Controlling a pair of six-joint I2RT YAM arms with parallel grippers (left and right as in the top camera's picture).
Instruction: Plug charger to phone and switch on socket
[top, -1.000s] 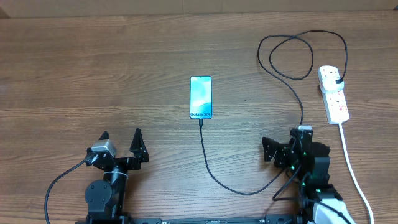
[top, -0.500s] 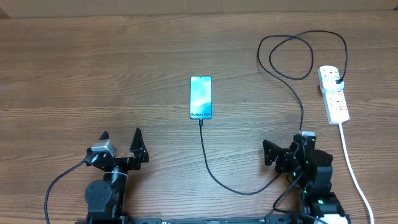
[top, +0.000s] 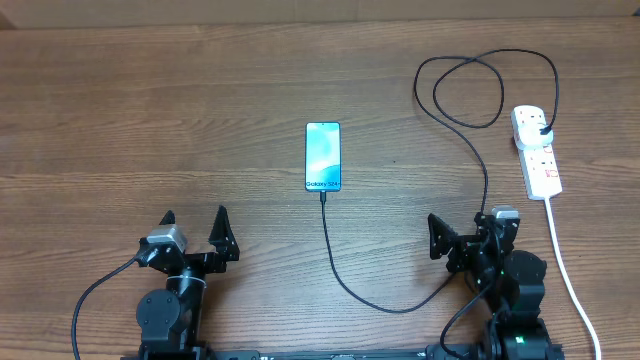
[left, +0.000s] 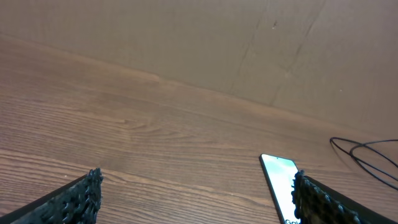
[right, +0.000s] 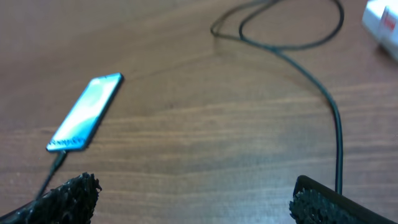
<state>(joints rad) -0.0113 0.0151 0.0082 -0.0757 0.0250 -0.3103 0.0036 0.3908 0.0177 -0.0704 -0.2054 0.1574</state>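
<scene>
Charger (top: 326, 230), one thin black cable, crosses a wooden surface (top: 150, 100), its tip meeting the lower edge of the single phone (top: 323, 157) at mid-surface. From there it curves toward the robot, passes the right arm, then climbs to the far right in two loose loops. It ends in a white adapter (top: 541, 127) seated in the far end of the one white socket (top: 536, 150). The socket shows red switch marks, though the position of its switch cannot be made out. A thick white cord (top: 565, 265) runs from the socket's near end off the near edge, just beside the right arm.

Nothing lies between the phone and either arm except the cable's own run. A plain brown wall (left: 186, 37) rises behind the surface in the left wrist view.

Two hands are in view, both spread wide and holding nothing. The left hand (top: 193, 215) is raised at the near left, well apart from the phone. The right hand (top: 465, 225) sits at the near right. The cable passes close by its right-side finger (right: 323, 202), and whether the two touch cannot be told.
</scene>
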